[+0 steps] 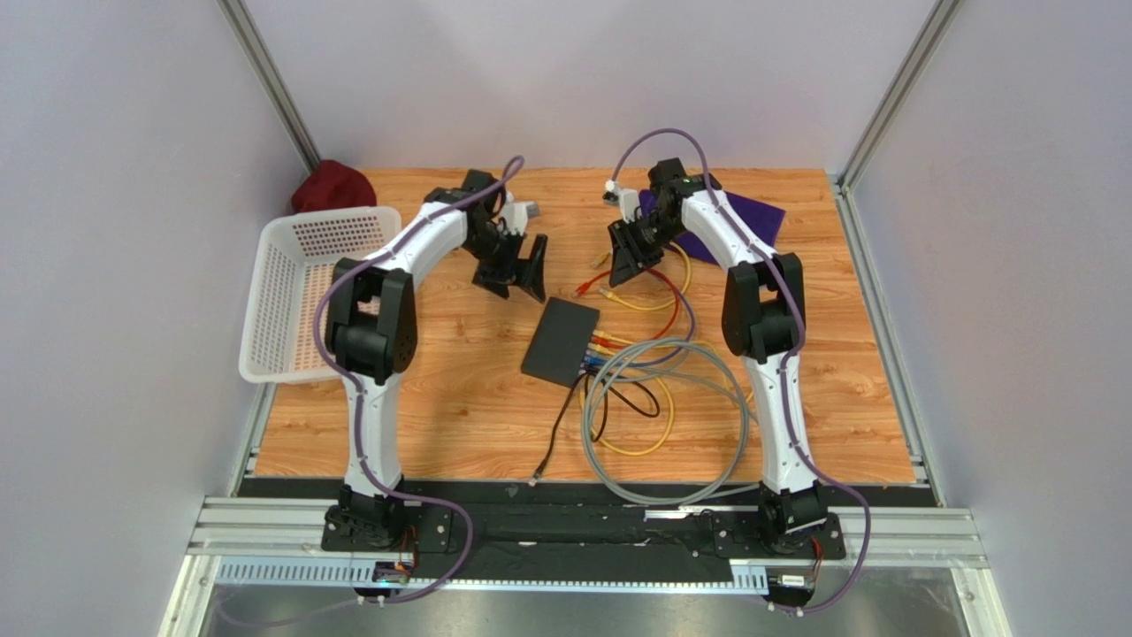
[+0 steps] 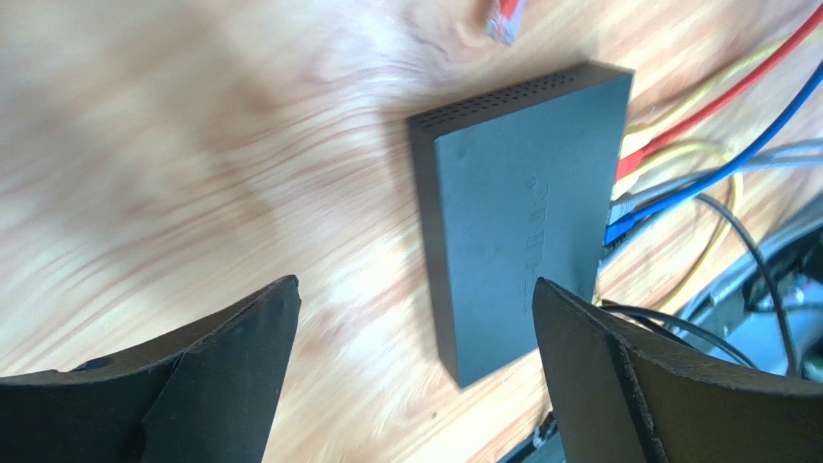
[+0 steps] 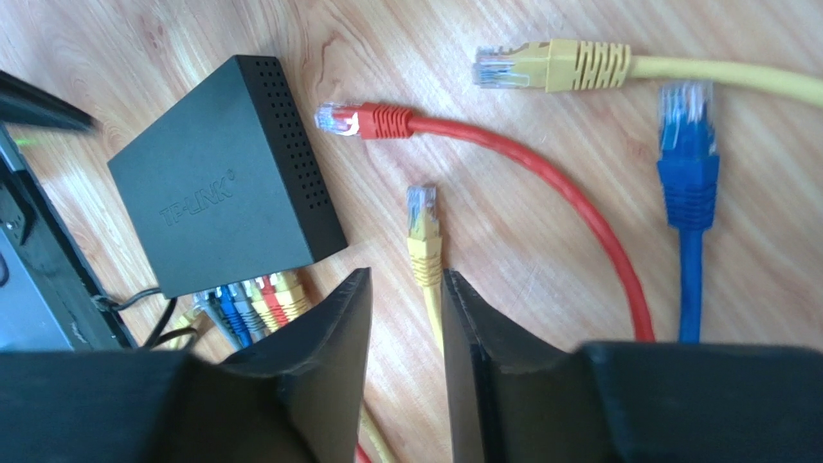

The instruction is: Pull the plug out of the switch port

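The switch (image 1: 560, 341) is a flat matte-black box lying mid-table. It also shows in the left wrist view (image 2: 522, 222) and in the right wrist view (image 3: 227, 183). Several plugs (image 3: 246, 299), yellow, red, blue and grey, sit in the ports on its near-right side. My left gripper (image 1: 512, 272) hovers behind the switch, wide open and empty (image 2: 415, 282). My right gripper (image 1: 625, 252) hovers behind and to the right of it. Its jaws (image 3: 406, 280) stand a narrow gap apart and hold nothing. A loose yellow plug (image 3: 422, 231) lies on the table under that gap.
Loose plugs lie on the wood: red (image 3: 362, 121), yellow (image 3: 541, 66) and blue (image 3: 688, 145). Cable loops (image 1: 664, 425) spread right of and in front of the switch. A white mesh basket (image 1: 312, 285) stands at the left, a dark red cloth (image 1: 332, 186) behind it, a purple cloth (image 1: 738, 212) back right.
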### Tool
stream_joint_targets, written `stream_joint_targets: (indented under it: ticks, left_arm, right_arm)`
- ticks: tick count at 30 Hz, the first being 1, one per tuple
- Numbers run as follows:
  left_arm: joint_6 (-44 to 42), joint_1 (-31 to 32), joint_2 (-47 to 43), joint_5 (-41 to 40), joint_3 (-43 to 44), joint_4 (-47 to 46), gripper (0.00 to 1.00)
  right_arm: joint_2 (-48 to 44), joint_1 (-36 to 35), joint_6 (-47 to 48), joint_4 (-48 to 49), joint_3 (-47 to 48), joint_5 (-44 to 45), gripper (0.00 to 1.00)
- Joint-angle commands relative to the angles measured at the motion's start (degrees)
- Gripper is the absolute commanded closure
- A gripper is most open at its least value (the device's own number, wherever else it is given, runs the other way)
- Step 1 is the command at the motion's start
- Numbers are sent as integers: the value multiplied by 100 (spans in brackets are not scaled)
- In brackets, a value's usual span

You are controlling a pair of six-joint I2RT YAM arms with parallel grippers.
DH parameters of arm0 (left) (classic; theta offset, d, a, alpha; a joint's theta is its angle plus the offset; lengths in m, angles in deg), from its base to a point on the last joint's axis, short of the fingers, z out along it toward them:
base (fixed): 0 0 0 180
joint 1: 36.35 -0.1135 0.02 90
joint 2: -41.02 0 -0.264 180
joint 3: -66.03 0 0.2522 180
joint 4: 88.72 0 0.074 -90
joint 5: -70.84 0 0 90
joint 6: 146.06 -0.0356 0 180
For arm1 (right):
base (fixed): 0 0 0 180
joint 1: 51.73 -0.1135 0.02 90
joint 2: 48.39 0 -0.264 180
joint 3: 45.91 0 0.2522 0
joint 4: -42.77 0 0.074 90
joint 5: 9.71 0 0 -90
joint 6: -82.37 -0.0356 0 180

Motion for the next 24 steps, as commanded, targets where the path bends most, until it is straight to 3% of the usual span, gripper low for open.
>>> stream_joint_targets:
  ticks: [1,3,5,8,12,18,21,24]
  left_arm:
    - [262,-264,-1063,-674,183,96,1]
    - [331,-317,-1100,-807,515,595,1]
    - [376,-500,-907,-274,1477,1323,1]
    - [945,-895,-1344,387,1650,663,1]
    - [2847,-1510,-1505,818,2370,89,1]
    - [4713,-1706,-1390,1371,2934,-685,1]
    - [5514,-1706,-1407,2039,2899,-1212,1]
    - [5473,-1627,-1442,1988,3232,-1019,1]
  right_arm:
    - [-802,-27,-264,361,-150,171,51]
    - [-890,-18,-343,352,-124,258,45]
    - [-1004,-27,-440,352,-107,329,43]
    - [-1171,-27,-633,414,-115,531,42]
    - [-1312,-27,-748,440,-106,785,41]
    - [-1128,-27,-941,572,-63,865,41]
    - [-987,-27,-985,590,60,996,41]
    - [-970,-10,-1003,625,113,1111,40]
